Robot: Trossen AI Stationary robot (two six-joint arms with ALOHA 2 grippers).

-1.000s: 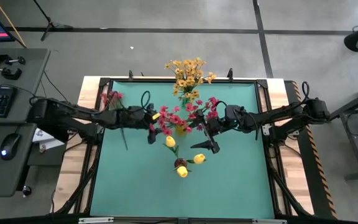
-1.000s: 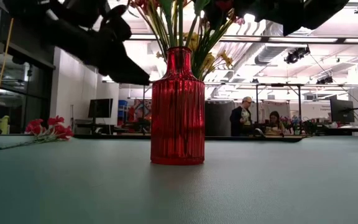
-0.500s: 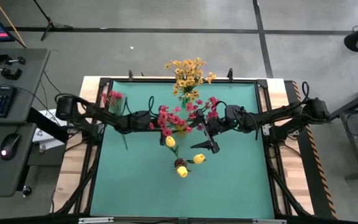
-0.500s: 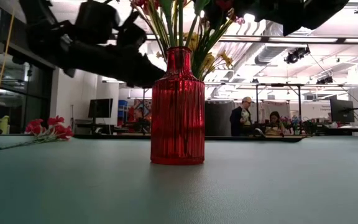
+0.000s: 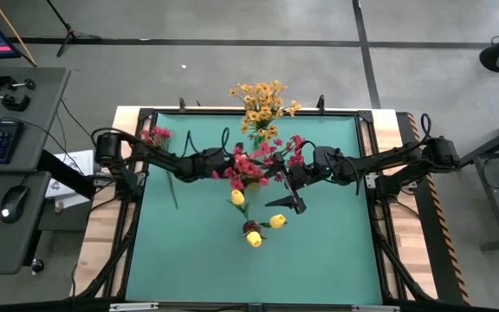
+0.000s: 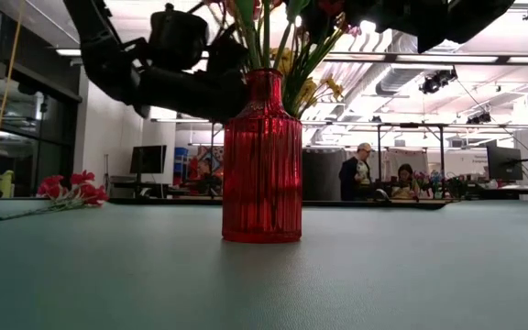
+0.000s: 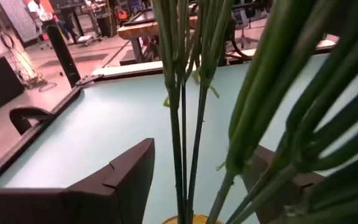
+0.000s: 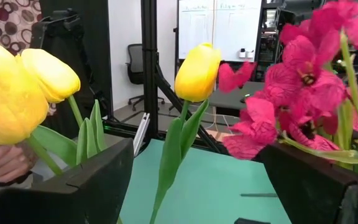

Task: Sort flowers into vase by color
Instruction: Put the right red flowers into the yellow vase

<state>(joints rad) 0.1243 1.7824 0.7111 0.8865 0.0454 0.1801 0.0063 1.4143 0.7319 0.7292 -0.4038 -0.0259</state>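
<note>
A red ribbed vase (image 6: 262, 160) stands mid-table and holds the yellow tulip buds; the pink-red clusters (image 5: 249, 163) and orange-yellow sprays stand in other vases behind it. One pink-red flower (image 5: 156, 136) lies flat on the mat at the far left. My left gripper (image 5: 230, 169) is at the pink-red bouquet just above its vase's neck, open, with the green stalks (image 7: 182, 124) standing between its fingers; I cannot tell whether they touch. My right gripper (image 5: 293, 186) hangs open on the vase's right, a tulip stalk (image 8: 166, 171) beyond its fingertips.
The green mat (image 5: 319, 251) has free room in its near half and at its right. Tulip buds (image 5: 254, 238) lean out over the mat toward the near edge. People (image 6: 351, 174) sit far behind the table in the room.
My left gripper has gone toward the table's right, tipping closer to level, until its fingers stand about the pink-red flowers' stalks above their vase's neck. The vases, the flowers and my right gripper have kept still.
</note>
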